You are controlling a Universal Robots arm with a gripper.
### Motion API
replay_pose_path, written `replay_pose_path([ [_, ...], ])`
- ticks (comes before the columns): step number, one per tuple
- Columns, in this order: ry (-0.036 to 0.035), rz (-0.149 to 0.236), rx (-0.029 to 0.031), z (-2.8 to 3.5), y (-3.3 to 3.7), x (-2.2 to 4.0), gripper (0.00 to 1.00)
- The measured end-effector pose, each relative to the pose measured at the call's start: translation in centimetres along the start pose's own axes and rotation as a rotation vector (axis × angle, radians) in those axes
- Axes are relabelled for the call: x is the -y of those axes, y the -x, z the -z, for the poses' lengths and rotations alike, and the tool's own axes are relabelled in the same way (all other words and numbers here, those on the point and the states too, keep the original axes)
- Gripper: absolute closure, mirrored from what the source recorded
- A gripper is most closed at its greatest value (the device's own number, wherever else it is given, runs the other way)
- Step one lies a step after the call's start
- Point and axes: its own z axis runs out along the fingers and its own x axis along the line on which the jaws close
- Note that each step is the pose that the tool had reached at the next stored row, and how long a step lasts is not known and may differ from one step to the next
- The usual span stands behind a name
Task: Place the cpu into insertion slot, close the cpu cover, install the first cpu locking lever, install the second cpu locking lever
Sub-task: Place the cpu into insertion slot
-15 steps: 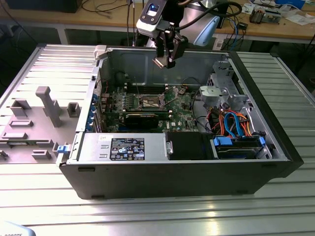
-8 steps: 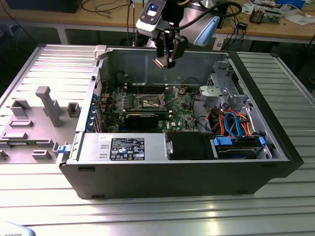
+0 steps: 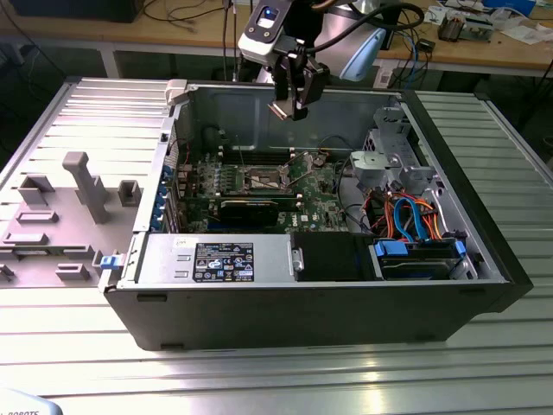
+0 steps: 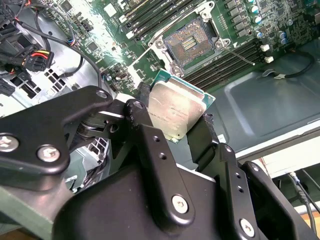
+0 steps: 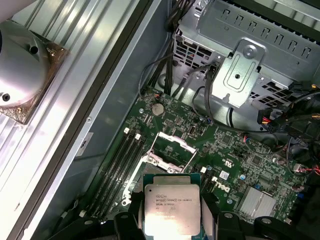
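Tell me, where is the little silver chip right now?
In both wrist views the chip is held by the gripper, up in the air above the empty socket on the green board.

Open air above insertion slot [image 3: 263, 180]; drive cage [image 3: 393, 160] (cables [image 3: 406, 216] too) crowds exterior view's right

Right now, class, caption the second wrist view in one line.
Tool holds the cpu above the empty insertion slot.
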Motion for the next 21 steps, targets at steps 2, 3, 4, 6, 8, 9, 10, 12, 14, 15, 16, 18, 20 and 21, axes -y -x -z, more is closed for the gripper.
replay_pose_path([
  [2,0.0001,-0.002,0.0002,0.01,-0.09,0.16,0.45],
  [3,0.0001,-0.003,0.0003,0.01,-0.1,0.18,0.45],
  [4,0.0,-0.003,0.0003,0.01,-0.1,0.19,0.45],
  [6,0.0,-0.006,0.0005,0.02,-0.1,0.19,0.45],
  [8,0.0002,-0.011,0.001,0.02,-0.1,0.2,0.45],
  [9,0.0002,-0.014,0.0013,0.02,-0.1,0.2,0.45],
  [10,0.0002,-0.018,0.0017,0.02,-0.1,0.2,0.45],
  [12,0.0005,-0.028,0.0025,0.0,-0.1,0.2,0.45],
  [14,0.0011,-0.058,0.0052,-0.03,-0.1,0.2,0.45],
  [15,0.0013,-0.071,0.0064,-0.04,-0.1,0.2,0.45],
  [16,0.0016,-0.084,0.0075,-0.06,-0.1,0.21,0.45],
  [18,0.0017,-0.091,0.0082,-0.08,-0.1,0.21,0.45],
  [20,0.0019,-0.099,0.0089,-0.09,-0.11,0.22,0.45],
  [21,0.0019,-0.102,0.0092,-0.1,-0.11,0.22,0.45],
])
